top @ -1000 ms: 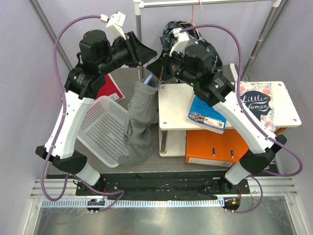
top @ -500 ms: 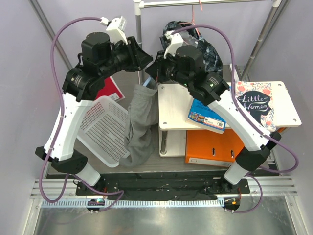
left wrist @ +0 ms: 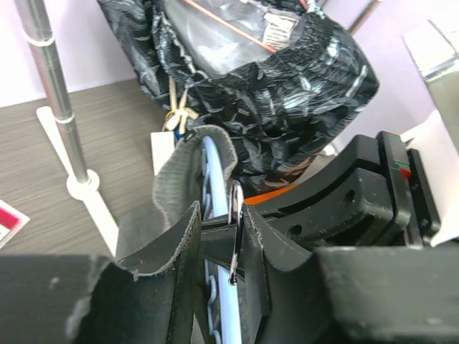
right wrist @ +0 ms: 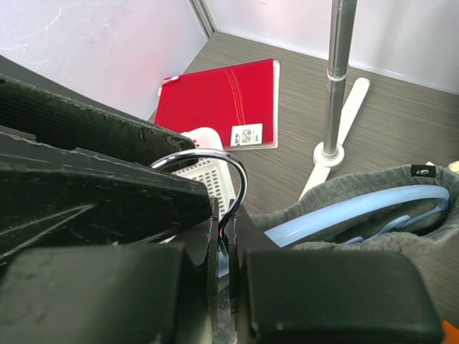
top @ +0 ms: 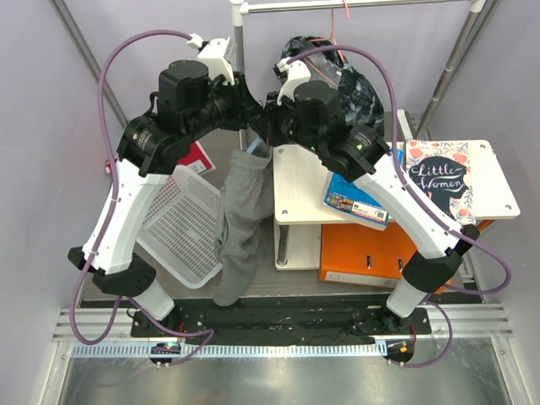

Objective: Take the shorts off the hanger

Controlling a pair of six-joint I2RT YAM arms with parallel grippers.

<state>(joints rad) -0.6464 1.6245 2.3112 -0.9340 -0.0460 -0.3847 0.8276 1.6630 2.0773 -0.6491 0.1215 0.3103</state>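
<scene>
Up at the rail (top: 380,4), the shorts (top: 350,80) are hanging on the hanger (left wrist: 228,23), untouched. The right end effector (right wrist: 222,215) is clenching the metal hook (left wrist: 234,236) of the blue hanger (right wrist: 358,208); whether the left end effector (left wrist: 222,229) is gripping is unclear. Risk: both are working the grey garment (top: 245,211) instead.

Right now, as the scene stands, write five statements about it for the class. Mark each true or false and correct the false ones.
1. The shorts hang on the pink-red hanger from the rail. True.
2. The left hand and right hand meet at the shorts. False: they meet at the top of the light-blue hanger, apart from the shorts.
3. The grey garment hangs on the light-blue hanger. True.
4. The red notebook lies on the white side table. False: it lies on the wood-grain surface beside the white basket.
5. The Little Women book lies on the right side of the scene. True.
</scene>
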